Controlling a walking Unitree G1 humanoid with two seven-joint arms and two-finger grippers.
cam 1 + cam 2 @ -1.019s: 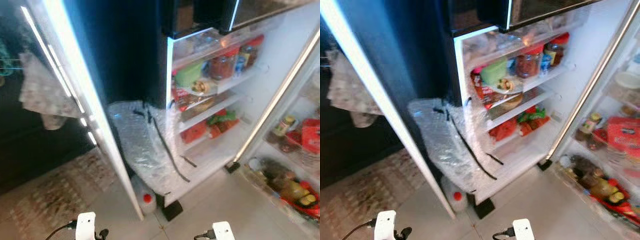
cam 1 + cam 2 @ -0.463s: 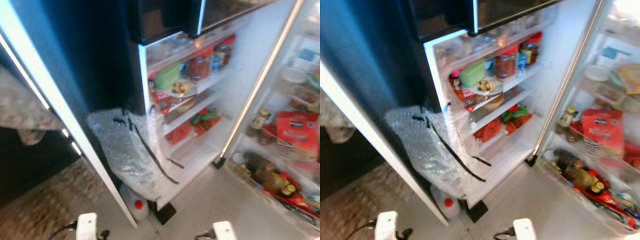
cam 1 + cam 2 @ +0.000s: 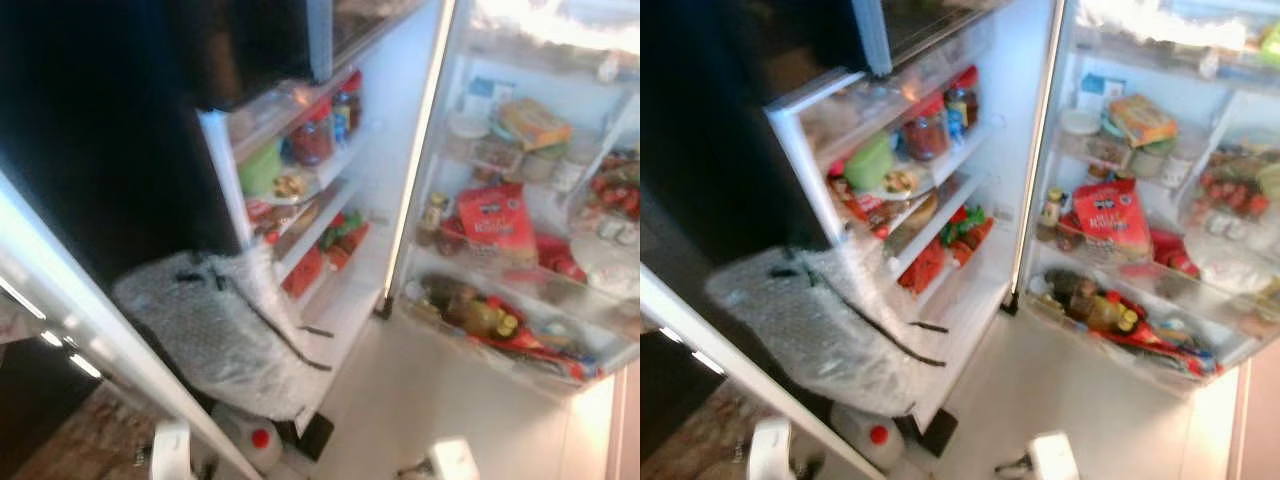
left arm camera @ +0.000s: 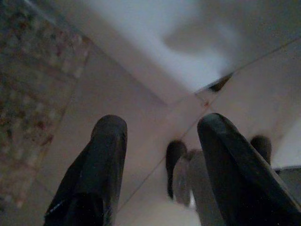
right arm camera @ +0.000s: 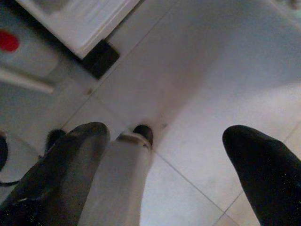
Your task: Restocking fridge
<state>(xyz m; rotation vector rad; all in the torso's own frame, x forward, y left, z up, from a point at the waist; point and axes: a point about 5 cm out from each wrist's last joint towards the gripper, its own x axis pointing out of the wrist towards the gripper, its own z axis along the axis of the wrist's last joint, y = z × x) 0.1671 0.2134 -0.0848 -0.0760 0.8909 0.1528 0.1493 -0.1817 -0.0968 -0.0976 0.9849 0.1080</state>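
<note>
fridge (image 3: 1025, 150): open, right door swung out, lit inside; picture a bit blurred
fridge shelves: far left of centre; green tub (image 3: 870, 160) and red-lidded jars (image 3: 925, 128) on upper shelf, plate of food (image 3: 902, 182) just below, red and green packets (image 3: 958, 228) on lower shelf
right door (image 3: 1140, 300): racks hold a red bag (image 3: 1107, 218), small bottle (image 3: 1050, 208) beside it, bottles and jars lying in the bottom rack (image 3: 1100, 312), boxes higher up
panel beside fridge: white edge runs across near left
bubble wrap (image 3: 805, 330): hangs over the fridge's lower front edge, black tape strip across it
jug (image 3: 865, 438): white with red cap, on floor under the wrap, near left
floor (image 3: 1070, 390): pale tiles; patterned rug (image 4: 28, 89) on left
left gripper (image 4: 162, 155): hangs low over the tiles, fingers (image 4: 101, 155) released, wide apart, grasping nothing
right gripper (image 5: 183, 155): low over tiles near the fridge foot, fingers (image 5: 70, 160) released, spread, nothing between
robot arms: white wrist parts at near edge of head views, left (image 3: 770, 450) and right (image 3: 1052, 458)
</note>
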